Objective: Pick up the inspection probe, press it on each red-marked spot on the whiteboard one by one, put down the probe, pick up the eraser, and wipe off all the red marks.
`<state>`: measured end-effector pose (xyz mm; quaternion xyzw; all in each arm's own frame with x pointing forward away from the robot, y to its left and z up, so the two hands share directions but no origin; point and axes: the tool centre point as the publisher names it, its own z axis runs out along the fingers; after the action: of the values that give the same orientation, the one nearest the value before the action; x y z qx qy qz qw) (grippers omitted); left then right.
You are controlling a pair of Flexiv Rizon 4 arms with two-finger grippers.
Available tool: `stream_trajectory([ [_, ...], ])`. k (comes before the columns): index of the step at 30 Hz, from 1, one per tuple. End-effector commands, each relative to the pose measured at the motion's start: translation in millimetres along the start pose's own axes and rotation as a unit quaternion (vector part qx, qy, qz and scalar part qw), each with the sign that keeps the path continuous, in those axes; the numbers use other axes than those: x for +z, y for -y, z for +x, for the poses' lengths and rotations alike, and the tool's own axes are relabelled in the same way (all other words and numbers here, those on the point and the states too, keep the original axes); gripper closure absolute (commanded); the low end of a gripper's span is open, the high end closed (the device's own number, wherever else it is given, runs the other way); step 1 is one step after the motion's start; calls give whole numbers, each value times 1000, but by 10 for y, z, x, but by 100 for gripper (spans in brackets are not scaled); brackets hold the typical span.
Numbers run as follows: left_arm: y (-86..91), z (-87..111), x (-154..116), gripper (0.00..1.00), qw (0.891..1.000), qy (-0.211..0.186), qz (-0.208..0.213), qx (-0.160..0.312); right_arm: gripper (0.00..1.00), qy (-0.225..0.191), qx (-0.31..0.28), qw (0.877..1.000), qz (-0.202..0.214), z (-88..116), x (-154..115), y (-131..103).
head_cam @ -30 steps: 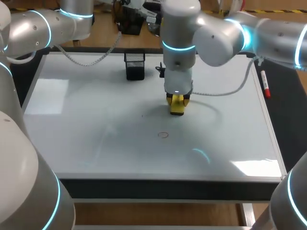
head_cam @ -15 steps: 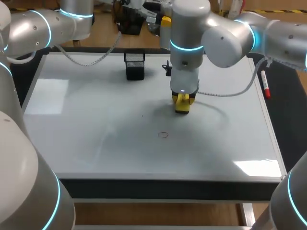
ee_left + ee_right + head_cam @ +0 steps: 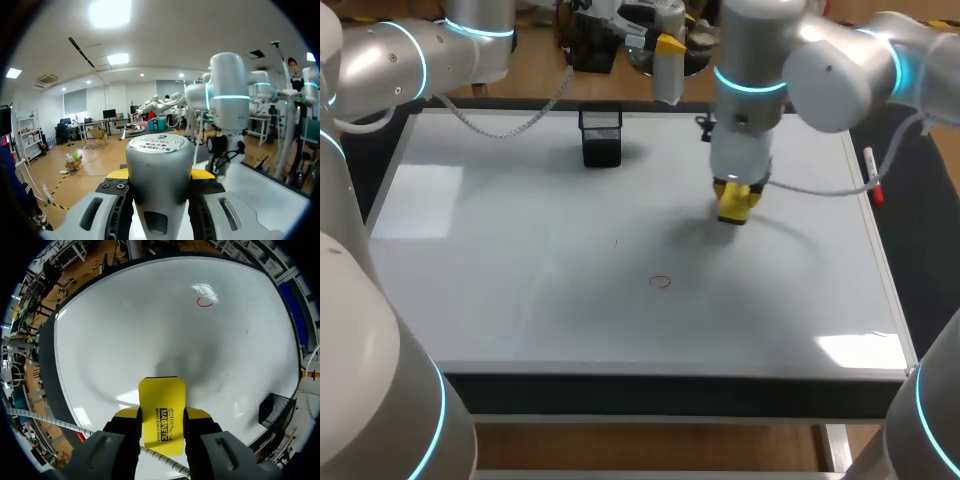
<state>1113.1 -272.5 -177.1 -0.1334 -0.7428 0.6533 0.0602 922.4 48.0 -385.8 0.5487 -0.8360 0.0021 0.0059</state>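
A whiteboard fills the table, seen from above. The left arm enters from the upper left corner and stays along the board's far edge. Its gripper is clenched on the inspection probe, a grey cylinder with a round labelled cap, held between the two yellow-tipped fingers. In the overhead view the probe shows at top centre, just past the far edge and off the board.

Left of centre, near the far edge, a black mesh pen holder stands upright on the board. Close to the middle of the frame is a small red circle, the one red mark that shows. From the right wrist camera this red circle lies well ahead of the fingers.

Right of centre, the right arm comes in from the upper right corner. Its gripper points down and grasps a yellow eraser from both sides. The eraser is over bare board, apart from the red circle; it is held clear of the surface.

A red marker pen lies just off the board's right edge
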Motion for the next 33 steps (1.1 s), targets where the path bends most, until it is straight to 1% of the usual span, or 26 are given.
stream_trajectory([
  [1, 12, -8, -1, 100, 1000, -1, 0, 0, 100, 15, 18, 1000, 3, 335, -72, 52],
  [9, 12, -8, -1, 100, 1000, -1, 0, 0, 100, 15, 77, 997, 5, 756, -85, 135],
  [13, 12, -8, -1, 100, 1000, -1, 0, 0, 100, 14, 100, 995, 5, 929, -76, 153],
  [17, 12, -8, -1, 100, 1000, -1, 0, 0, 100, 13, 119, 993, 5, 1055, -68, 166],
  [22, 12, -8, -1, 100, 1000, -1, 0, 0, 100, 18, 133, 991, 5, 1128, -56, 192],
  [31, 12, -8, -1, 100, 1000, -1, 0, 0, 100, 19, 143, 990, 4, 1167, -48, 228],
  [32, 12, -8, -1, 100, 1000, -1, 0, 0, 100, 19, 143, 990, 4, 1171, -48, 234],
  [33, 12, -8, -1, 100, 1000, -1, 0, 0, 100, 10, 142, 990, 4, 1176, -50, 242],
])
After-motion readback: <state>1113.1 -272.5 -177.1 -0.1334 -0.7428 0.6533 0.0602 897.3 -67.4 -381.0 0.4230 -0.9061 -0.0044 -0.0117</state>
